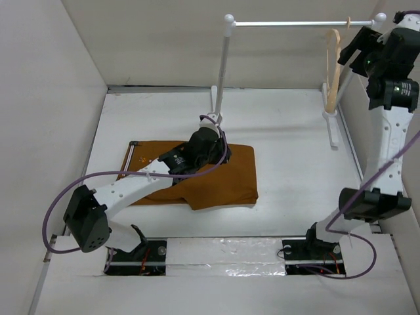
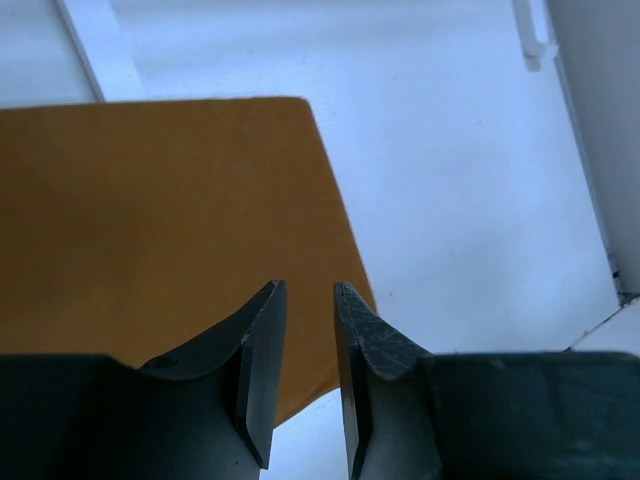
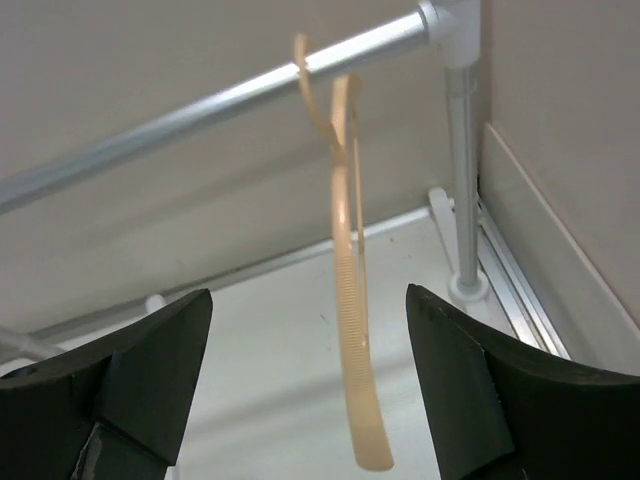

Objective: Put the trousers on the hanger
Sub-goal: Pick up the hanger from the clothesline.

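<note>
Bare table (image 1: 295, 151) right of the trousers (image 1: 226, 180), free for passage. Ahead of the wide-spread right tool (image 3: 308, 330): hanger (image 3: 347, 280) edge-on, hung from the rail (image 3: 230, 95); upright post (image 3: 462, 170) and side wall (image 3: 560, 150) close beside it, perhaps a tight squeeze.

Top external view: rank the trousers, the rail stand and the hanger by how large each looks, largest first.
1. trousers: the broadest patch in the view.
2. rail stand: long but thin.
3. hanger: a slim strip seen almost edge-on; it hangs high, nearer the camera, so its true size is unsure.
</note>
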